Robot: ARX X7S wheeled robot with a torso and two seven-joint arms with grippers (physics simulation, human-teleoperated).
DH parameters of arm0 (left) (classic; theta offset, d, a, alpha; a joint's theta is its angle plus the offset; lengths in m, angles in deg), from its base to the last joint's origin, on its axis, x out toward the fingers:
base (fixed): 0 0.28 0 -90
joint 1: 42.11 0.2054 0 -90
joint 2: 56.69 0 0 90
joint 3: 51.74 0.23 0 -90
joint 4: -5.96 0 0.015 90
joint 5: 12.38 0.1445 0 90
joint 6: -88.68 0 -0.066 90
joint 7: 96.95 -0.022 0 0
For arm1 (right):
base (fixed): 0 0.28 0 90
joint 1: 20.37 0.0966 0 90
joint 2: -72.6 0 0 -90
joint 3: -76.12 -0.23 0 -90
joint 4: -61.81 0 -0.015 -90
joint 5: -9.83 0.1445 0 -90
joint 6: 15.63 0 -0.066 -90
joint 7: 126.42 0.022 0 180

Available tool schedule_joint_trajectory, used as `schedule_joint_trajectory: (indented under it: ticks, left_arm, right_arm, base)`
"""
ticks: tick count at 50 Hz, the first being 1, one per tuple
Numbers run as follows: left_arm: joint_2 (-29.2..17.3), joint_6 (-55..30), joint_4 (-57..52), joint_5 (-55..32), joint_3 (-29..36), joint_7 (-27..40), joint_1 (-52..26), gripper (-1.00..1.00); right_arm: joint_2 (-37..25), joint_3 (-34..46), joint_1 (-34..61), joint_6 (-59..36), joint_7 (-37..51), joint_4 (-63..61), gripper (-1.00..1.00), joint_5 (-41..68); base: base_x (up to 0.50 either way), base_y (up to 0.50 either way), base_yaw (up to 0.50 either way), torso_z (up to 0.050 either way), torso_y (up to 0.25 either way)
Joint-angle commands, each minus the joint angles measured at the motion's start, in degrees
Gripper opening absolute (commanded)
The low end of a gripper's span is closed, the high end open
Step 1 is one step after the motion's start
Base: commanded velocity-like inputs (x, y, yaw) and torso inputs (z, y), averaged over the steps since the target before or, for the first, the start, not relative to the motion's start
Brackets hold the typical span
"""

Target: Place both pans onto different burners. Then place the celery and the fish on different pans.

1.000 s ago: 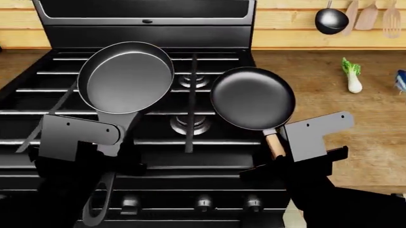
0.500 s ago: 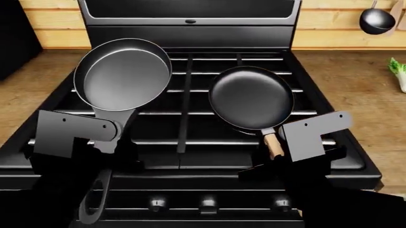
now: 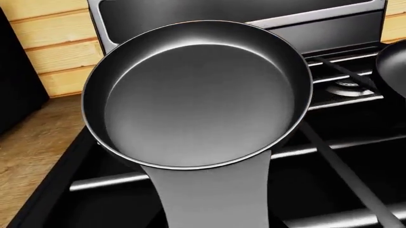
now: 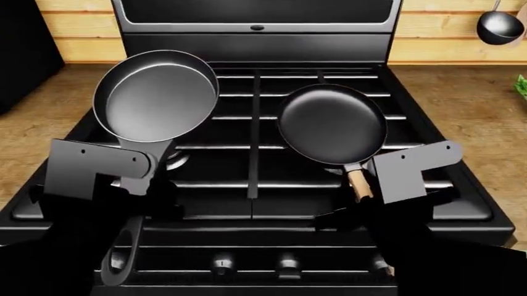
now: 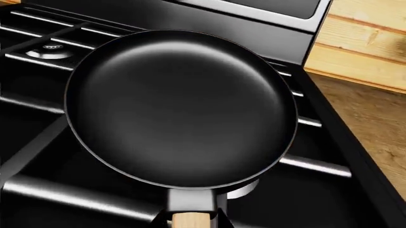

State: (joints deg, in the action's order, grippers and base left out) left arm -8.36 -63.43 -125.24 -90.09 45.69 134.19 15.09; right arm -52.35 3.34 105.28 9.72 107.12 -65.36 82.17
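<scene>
The left gripper (image 4: 140,185) held the loop-handled pan (image 4: 157,95) by its long handle, which ran back toward the robot, with the bowl over the stove's (image 4: 247,209) left rear part. Whether it touched the grates was hard to tell. The right gripper (image 4: 362,191) gripped the wooden-handled pan (image 4: 332,123) likewise, above the stove's right side. Each pan lay straight ahead of its jaws. A burner (image 3: 347,87) showed between the two pans. The jaws themselves were hidden behind dark brackets. The celery (image 4: 522,86) was cut off at the surface's right edge; the fish was out of sight.
</scene>
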Motion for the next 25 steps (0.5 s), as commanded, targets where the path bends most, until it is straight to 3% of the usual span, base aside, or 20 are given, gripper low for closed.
schedule_joint_trajectory:
  ticks: [1,25]
  left_arm:
    - [-0.1,0.5,0.9,2.2,-1.1,-0.3,-1.7,-1.0]
    - [-0.2,1.6,1.3,2.9,-0.8,-1.0,-1.1,-1.0]
  right_arm:
    - [-0.5,-2.5,2.6,0.0,0.1,1.2,-1.0,-4.2]
    - [-1.4,-2.3,0.7,4.6,-4.1,9.1,-1.0,-9.5]
  base:
    - [0.0,0.0,0.0,0.011,0.011]
    - [0.0,0.0,0.0,0.001,0.004]
